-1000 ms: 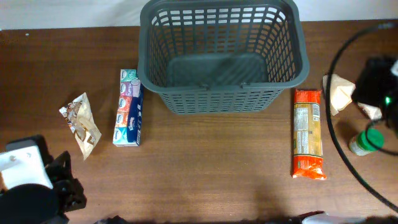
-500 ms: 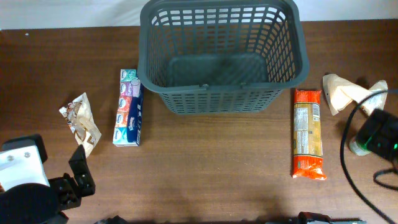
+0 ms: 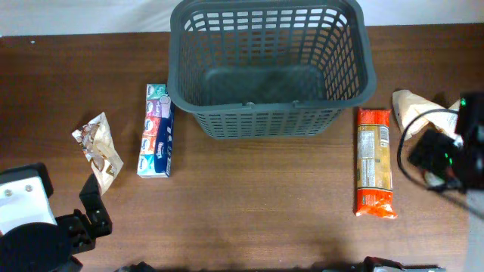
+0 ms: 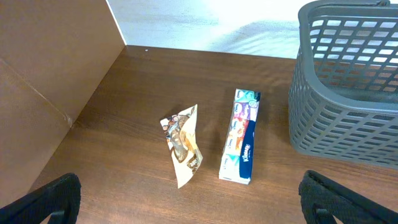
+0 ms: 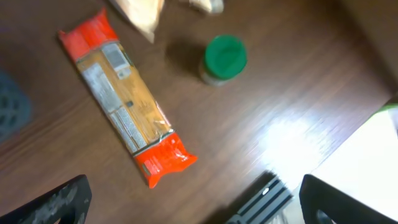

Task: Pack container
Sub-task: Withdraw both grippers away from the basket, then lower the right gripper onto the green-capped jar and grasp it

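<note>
Long multicoloured tissue pack [image 4: 240, 135] says Kleenex. The left end effector [image 4: 189, 208] and right end effector [image 5: 186, 202] both popped open since earlier.

You're looking at grey, orange and green over a table [image 3: 249, 211] showing brown wood grain.
You're seeing a dark grey slotted-lattice basket [image 3: 265, 121], an orange-red pasta packet [image 3: 375, 162] with a yellow middle, a white, teal, red and blue tissue pack [image 3: 156, 140], a brown-and-white wrapper [image 3: 99, 151] and a green-lidded jar [image 5: 224, 57].

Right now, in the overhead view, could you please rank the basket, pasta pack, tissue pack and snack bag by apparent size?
1. basket
2. pasta pack
3. tissue pack
4. snack bag, though it looks close to the tissue pack, so that last pair is unsure.
</note>
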You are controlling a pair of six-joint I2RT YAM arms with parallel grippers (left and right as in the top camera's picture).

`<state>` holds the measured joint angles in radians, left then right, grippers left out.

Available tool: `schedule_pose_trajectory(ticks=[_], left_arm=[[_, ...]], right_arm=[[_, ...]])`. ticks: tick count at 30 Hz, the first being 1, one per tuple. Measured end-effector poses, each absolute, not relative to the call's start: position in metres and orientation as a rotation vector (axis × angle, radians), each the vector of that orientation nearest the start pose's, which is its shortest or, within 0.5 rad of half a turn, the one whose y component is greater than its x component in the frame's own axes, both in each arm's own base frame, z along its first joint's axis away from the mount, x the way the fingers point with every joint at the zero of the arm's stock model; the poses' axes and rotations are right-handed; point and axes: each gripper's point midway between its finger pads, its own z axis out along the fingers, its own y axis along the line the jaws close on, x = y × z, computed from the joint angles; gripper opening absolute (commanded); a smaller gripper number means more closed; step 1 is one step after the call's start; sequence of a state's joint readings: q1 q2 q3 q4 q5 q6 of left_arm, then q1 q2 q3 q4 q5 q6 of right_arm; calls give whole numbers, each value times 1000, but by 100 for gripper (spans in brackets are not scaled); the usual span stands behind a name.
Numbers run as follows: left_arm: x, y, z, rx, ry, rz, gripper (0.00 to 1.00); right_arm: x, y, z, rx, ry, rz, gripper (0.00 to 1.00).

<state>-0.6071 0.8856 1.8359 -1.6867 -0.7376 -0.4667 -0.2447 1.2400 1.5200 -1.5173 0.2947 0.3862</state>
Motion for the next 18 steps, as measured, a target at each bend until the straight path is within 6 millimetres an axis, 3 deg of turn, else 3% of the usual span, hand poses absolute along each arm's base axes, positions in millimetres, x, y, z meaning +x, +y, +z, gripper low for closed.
schedule_pose_trajectory(ticks=[4, 9, 14, 18], left_arm=[[144, 39, 416, -204, 2093, 210, 100], [144, 33, 413, -186, 2112, 173, 100], [144, 31, 412, -180, 2118, 159, 100], [144, 31, 412, -179, 2119, 158, 100]], right_arm=[[223, -119, 225, 1051, 2746, -364, 99], [220, -146, 181, 1285, 2867, -329, 99], [215, -177, 156, 1505, 2833, -249, 99], [222, -201, 151, 1556, 2729, -157, 99]])
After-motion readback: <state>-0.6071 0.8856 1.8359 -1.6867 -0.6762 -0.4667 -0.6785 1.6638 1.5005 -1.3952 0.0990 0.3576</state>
